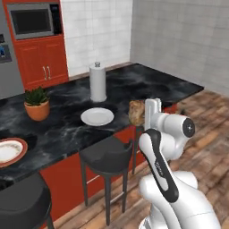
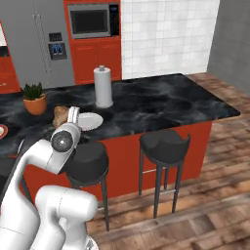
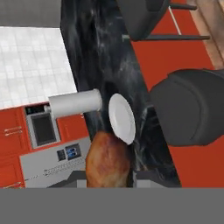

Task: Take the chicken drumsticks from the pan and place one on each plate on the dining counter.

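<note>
Hand (image 3: 108,178) grips golden drumstick (image 3: 107,159), seemingly lengthwise toward pale plate (image 3: 121,118).

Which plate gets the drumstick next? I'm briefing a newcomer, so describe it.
On the dining counter, find the tall paper towel roll. The plain white plate lies just in front of it, rimless in colour, unlike the red-rimmed plate beyond the plant pot.
</note>
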